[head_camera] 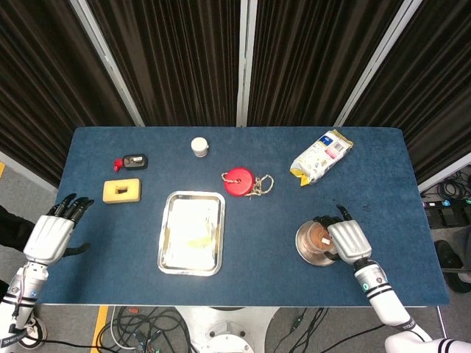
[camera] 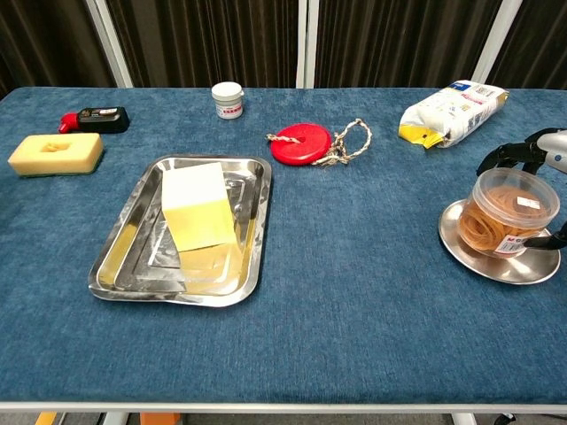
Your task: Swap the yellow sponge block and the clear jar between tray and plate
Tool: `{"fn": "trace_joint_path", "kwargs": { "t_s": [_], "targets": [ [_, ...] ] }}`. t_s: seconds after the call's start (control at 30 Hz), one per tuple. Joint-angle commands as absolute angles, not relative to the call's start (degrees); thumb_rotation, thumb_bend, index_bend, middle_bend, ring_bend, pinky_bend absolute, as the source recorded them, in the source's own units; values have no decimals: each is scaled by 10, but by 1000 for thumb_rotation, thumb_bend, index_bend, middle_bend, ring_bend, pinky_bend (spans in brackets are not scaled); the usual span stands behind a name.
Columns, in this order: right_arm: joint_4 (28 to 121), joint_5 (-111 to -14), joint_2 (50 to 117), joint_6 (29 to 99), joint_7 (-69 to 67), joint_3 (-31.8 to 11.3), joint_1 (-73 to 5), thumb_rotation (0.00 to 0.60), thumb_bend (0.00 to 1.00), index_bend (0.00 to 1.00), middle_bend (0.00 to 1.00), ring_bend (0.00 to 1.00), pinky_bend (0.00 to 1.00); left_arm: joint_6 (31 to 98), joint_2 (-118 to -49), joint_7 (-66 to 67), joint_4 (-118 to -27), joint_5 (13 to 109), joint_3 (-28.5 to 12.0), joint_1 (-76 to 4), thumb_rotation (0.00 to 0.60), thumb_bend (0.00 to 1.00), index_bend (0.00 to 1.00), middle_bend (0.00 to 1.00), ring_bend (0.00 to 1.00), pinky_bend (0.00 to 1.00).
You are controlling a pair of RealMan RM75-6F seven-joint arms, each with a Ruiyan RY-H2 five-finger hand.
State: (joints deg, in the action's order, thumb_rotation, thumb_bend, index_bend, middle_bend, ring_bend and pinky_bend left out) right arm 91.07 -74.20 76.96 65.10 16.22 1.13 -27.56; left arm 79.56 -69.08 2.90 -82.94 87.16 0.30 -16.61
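Head view shows the clear jar (head_camera: 318, 240) standing on the plate (head_camera: 304, 248) at about 4 o'clock on the table, with the right hand (head_camera: 347, 241) just beside it at 3 o'clock, fingers curved round it; whether they grip or have let go I cannot tell. The yellow sponge block (camera: 198, 206) stands in the tray (camera: 127, 257), toward 9 o'clock from that hand and well apart. The left hand (head_camera: 50, 233), fingers apart and holding nothing, looks about as near to it.
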Motion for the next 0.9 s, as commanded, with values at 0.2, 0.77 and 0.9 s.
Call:
{"fn": "trace_joint_path", "kwargs": {
  "t_s": [0.2,0.77,0.9],
  "targets": [
    [945,-706,739,611,189,8,-279,600,0,0,24,0,0,799,-685,30,-839,872,0,-159,600,52,144,130,74,280],
    [943,-804,673,874,113,2,-128,600,0,0,0,0,0,845,-672,46,-866,845,3,-99,600,52,144,130,74,258],
    [932,-809,668,883,99,4,-110,600,0,0,0,0,0,857,-679,54,-860,840,-1,-88,600,53,144,130,74,248]
  ]
}}
